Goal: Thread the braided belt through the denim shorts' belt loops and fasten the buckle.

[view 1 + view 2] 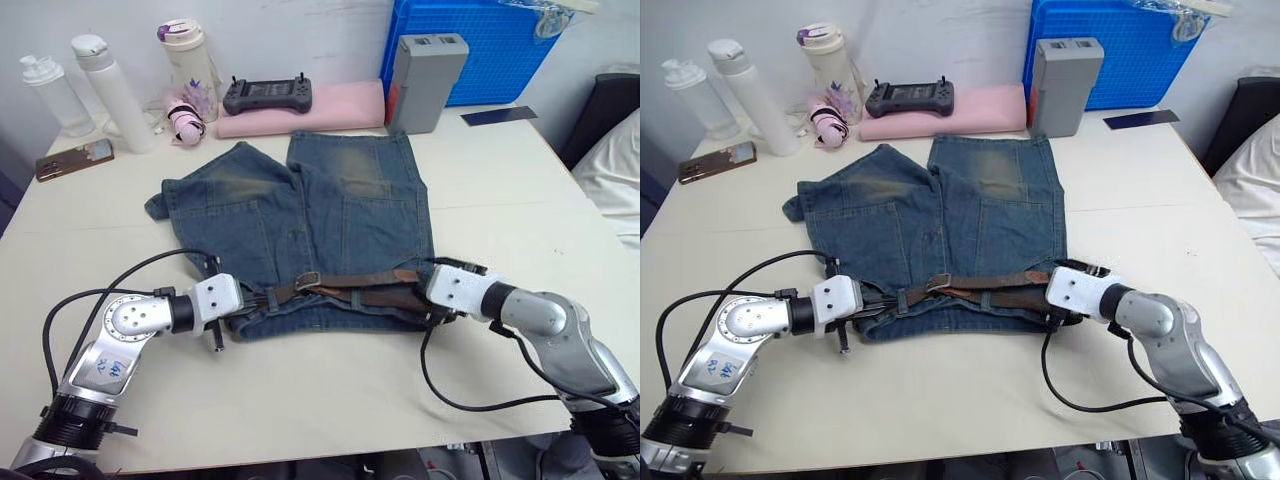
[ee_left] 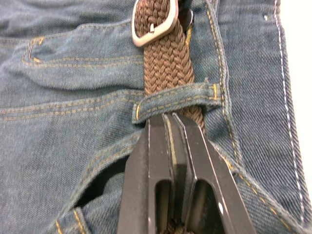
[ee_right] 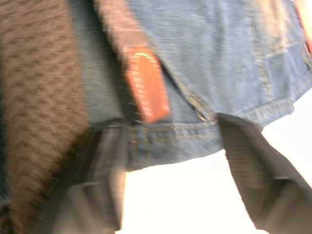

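Note:
The denim shorts lie flat mid-table, waistband toward me. Along the waistband runs the braided belt, its silvery buckle left of centre. In the left wrist view the belt passes under one of the belt loops, with the buckle beyond it. My left gripper is shut on the braided belt right at that loop. At the waistband's right end my right gripper stands open. Its wrist view shows the belt's brown leather tip just ahead of the spread fingers.
At the table's back edge stand white bottles, a phone, a black controller on a pink roll, a grey box and a blue crate. Bare tabletop lies between the shorts and me.

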Controlling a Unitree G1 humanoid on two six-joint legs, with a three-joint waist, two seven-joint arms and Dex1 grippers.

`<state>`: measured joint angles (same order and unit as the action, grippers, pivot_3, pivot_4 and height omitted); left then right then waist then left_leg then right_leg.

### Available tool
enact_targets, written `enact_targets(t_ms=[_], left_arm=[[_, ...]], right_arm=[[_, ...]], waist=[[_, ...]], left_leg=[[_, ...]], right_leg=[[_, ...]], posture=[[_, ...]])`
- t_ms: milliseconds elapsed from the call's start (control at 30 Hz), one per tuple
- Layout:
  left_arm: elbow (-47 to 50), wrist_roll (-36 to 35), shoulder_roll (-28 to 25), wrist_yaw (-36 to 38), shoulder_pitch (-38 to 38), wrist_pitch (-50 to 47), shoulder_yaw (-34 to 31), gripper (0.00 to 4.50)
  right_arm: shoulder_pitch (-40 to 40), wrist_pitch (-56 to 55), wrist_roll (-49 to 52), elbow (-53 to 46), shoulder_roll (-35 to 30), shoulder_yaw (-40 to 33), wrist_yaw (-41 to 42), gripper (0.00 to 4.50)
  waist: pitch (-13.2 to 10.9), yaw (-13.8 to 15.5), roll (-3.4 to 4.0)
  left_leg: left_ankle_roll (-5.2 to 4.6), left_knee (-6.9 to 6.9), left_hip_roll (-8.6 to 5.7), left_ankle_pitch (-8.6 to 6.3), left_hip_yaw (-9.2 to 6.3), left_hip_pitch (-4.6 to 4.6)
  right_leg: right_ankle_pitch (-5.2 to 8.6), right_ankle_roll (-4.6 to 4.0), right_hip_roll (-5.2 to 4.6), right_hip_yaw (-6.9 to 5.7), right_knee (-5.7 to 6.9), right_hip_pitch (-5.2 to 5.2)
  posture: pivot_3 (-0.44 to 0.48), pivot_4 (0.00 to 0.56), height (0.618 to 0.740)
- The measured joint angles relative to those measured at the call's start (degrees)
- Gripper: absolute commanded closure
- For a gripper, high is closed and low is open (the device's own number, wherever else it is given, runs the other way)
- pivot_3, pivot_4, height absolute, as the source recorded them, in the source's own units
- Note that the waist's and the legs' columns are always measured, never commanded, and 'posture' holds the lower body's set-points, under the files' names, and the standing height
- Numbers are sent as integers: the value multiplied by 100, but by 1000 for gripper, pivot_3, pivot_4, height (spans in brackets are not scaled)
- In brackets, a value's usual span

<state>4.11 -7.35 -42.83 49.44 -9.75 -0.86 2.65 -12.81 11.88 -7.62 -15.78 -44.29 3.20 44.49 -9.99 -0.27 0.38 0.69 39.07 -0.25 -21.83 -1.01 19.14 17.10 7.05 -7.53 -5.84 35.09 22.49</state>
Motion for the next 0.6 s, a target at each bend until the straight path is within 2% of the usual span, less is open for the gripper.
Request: enact_targets(t_ms=[200, 233, 267, 333, 400, 500, 600], left_arm=[[108, -449, 4, -12, 169, -406, -448, 4500], [345, -793, -30, -36, 319, -784, -839, 4500], [424, -894, -60, -59, 362, -910, -987, 4500], [938, -1545, -132, -171, 537, -1536, -1766, 4500], [1222, -1923, -132, -242, 615, -1848, -2099, 4500], [1765, -2789, -131, -391, 983, -2613, -2980, 4500], [2147, -3281, -145, -422, 1640, -3105, -3824, 4500]], right_arm=[[-103, 474, 927, -305, 2, -306, 469, 98], [-125, 965, 1552, -453, -12, -555, 762, 98], [-137, 1111, 1743, -488, -18, -661, 846, 98], [-267, 1749, 2528, -581, -29, -1070, 1065, 98], [-364, 2006, 2825, -587, -29, -1176, 1098, 98], [-609, 2583, 3473, -577, 23, -1426, 1060, 98], [-654, 2954, 3889, -566, 179, -1515, 869, 98]], waist=[[-12, 11, -1], [-31, 10, -6], [-38, 13, -9], [-43, 28, -8], [-43, 33, -8], [-49, 33, -9], [-51, 22, -7]], left_leg=[[0, 0, 2, 0, -2, 9], [0, 1, 19, -1, -10, 10], [-1, 1, 23, -1, -12, 12], [-9, 1, 20, -5, -19, 14], [-12, 1, 17, -7, -22, 13], [-15, 2, 16, -10, -35, 15], [-12, 1, 15, -15, -33, 15]], right_leg=[[-1, -2, -1, -3, -1, 4], [-3, -1, -4, -2, -2, 4], [-3, -1, -5, -3, -4, 4], [-5, 4, -13, -2, -12, 2], [-7, 7, -16, 0, -16, 1], [-9, 10, -17, 2, -23, 1], [-9, 10, -12, 3, -27, 1]], posture=[[0, 150, 739], [0, 150, 739], [0, 150, 739], [0, 150, 739], [0, 150, 739], [0, 150, 739], [0, 150, 739]])
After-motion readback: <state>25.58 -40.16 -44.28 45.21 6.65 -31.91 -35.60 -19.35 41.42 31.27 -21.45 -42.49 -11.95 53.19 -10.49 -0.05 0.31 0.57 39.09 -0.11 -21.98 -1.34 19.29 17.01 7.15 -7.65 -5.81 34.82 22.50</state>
